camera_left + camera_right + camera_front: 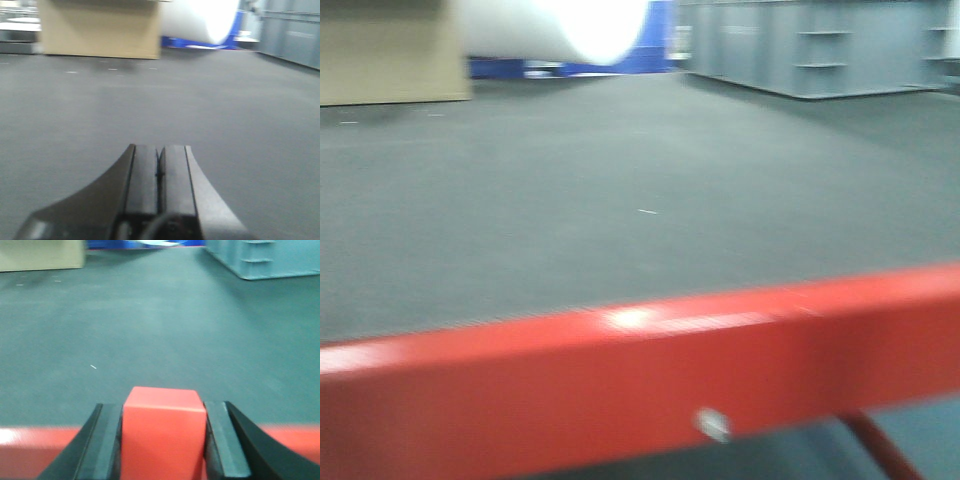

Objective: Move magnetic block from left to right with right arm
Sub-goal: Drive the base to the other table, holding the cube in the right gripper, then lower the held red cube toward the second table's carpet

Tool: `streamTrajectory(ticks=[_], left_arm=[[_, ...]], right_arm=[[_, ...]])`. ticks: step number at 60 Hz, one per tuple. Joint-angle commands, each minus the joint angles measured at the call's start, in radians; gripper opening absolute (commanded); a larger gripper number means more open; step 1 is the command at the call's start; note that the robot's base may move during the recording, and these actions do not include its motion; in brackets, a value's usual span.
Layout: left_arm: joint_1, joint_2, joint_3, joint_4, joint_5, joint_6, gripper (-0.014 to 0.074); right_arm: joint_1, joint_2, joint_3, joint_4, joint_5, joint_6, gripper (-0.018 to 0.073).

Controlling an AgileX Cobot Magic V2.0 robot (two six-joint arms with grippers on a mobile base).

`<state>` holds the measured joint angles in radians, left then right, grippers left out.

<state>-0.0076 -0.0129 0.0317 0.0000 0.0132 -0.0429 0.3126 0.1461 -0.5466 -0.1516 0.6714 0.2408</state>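
The right gripper [164, 411] pinches the magnetic block [164, 437], which sits between its two fingers and fills the gap from side to side. A red bar [30, 450] runs across below this gripper, and grey floor [150, 320] lies ahead of it. The left gripper [160, 152] has its fingers pressed together.

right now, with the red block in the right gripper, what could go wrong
1. The right gripper holds the magnetic block only by two side faces, so a quick swing might let it slip out.
2. A red bar shows just below the gripper in the right wrist view. Carrying the block low could clip it, and if the bar is steel, the magnet may tug toward it.
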Motion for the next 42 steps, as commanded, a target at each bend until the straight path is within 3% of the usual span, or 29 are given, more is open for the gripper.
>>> streamTrajectory(ticks=[1, 42], left_arm=[[-0.001, -0.012, 0.009, 0.0, -0.09, -0.004, -0.0116], [-0.001, -0.012, 0.009, 0.0, -0.09, -0.004, -0.0116]], right_arm=[[-0.006, 0.015, -0.026, -0.014, -0.088, -0.008, 0.0181], [-0.006, 0.015, -0.026, -0.014, -0.088, -0.008, 0.0181]])
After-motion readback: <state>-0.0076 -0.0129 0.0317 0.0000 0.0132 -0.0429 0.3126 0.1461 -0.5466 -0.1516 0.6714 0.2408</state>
